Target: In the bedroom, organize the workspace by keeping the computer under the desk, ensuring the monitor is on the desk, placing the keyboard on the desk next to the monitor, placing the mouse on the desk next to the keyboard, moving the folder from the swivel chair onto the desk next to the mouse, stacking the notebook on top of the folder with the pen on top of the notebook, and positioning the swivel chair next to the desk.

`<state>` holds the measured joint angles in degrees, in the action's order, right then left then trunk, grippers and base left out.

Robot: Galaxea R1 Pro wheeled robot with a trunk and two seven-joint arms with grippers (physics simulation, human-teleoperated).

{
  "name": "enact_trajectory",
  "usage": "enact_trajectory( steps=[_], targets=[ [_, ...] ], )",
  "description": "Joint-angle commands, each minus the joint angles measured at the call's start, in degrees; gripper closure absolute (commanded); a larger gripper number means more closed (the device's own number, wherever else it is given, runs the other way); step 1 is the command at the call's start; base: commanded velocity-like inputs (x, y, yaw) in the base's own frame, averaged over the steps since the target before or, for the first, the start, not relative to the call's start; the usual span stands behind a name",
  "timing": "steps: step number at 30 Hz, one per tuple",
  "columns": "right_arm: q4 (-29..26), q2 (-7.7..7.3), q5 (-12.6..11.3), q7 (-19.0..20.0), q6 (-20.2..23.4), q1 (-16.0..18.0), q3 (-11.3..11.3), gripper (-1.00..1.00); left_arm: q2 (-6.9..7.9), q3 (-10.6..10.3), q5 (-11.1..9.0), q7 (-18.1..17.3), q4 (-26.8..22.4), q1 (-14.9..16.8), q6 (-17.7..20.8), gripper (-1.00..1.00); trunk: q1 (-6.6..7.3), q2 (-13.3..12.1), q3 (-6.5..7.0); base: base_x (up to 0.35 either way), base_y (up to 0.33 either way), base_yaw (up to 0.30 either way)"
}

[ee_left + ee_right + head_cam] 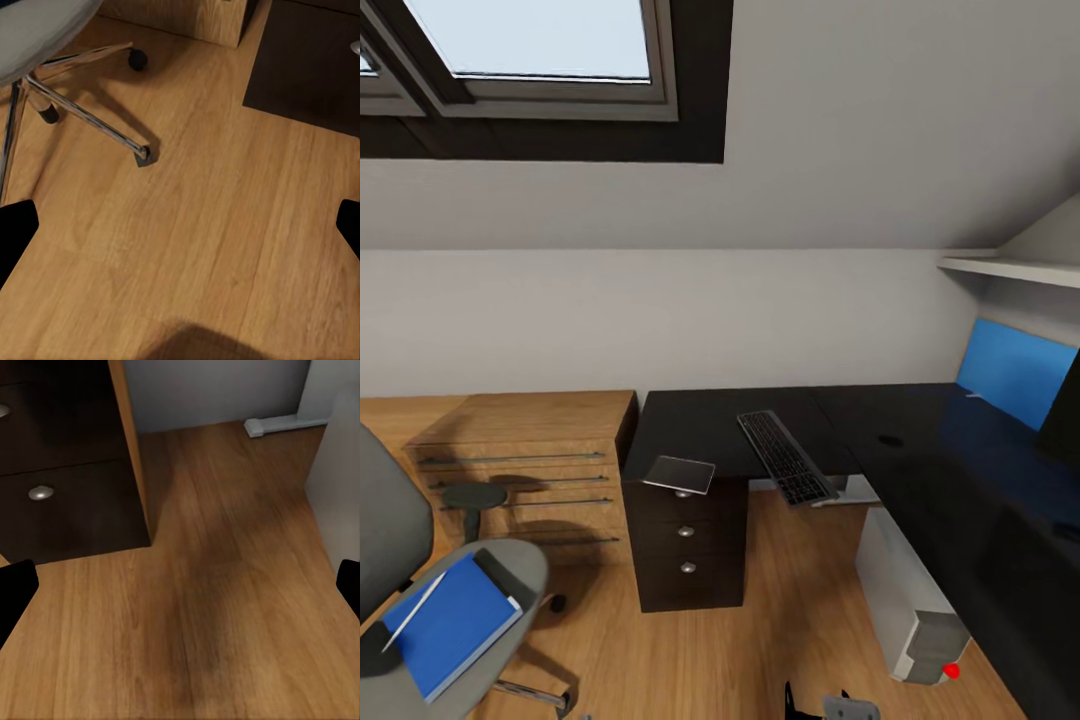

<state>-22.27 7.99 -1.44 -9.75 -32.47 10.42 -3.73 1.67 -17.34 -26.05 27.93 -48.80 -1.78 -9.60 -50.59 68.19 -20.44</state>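
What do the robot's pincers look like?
Not much of them shows. In the left wrist view, the left pincer's fingertips are plain black shapes at the picture's two side edges. The right pincer's fingertips look the same: black, smooth, with no markings or cables to see. In the head view, a small black and grey part pokes in.

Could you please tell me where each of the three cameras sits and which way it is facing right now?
Head view: high on the robot, facing forward and down at the desk, keyboard and swivel chair.
Left wrist view: on the left arm, facing down at the floor; both dark fingertips show, wide apart.
Right wrist view: on the right arm, low, facing the drawer unit; fingertips apart.
Shared: the chair in head and left wrist views.
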Motion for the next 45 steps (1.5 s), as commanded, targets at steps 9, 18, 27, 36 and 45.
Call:
enact_trajectory(
  steps=[9,18,27,36,45],
  targets=[
    [-3.61,-0.93,-3.46,-0.39,1.59,1.21,0.34,-1.0,0.09,-0.44,-0.58,0.35,-1.31,0.02,-0.28,-1.0,-1.99,3.66,-1.67,0.0,0.0,0.0],
    [-11.65,-4.47,-27.8,2.54,19.43,10.21,0.55,-1.0,0.17,0.75,-0.73,0.7,-20.86,0.02,18.97,-1.0,-3.96,7.27,-3.29,0.0,0.0,0.0],
    [-17.86,-18.92,-83.36,4.56,49.83,17.32,2.8,-1.0,-8.18,5.76,-9.49,1.01,-37.07,7.03,44.61,-1.0,-5.94,10.88,-4.91,0.0,0.0,0.0],
    [-15.69,-19.88,-84.07,15.4,50.35,17.43,2.81,-1.0,-6.69,3.76,-10.31,0.82,-37.15,7.22,45.17,-1.0,-7.92,14.49,-6.52,0.0,0.0,0.0],
    [-15.38,-20.35,-82.98,18.89,50.2,17.44,2.64,-1.0,-6.3,1.48,-10.34,0.84,-39.18,7.23,45.18,-1.0,-9.89,18.1,-8.14,0.0,0.0,0.0]
  ],
)
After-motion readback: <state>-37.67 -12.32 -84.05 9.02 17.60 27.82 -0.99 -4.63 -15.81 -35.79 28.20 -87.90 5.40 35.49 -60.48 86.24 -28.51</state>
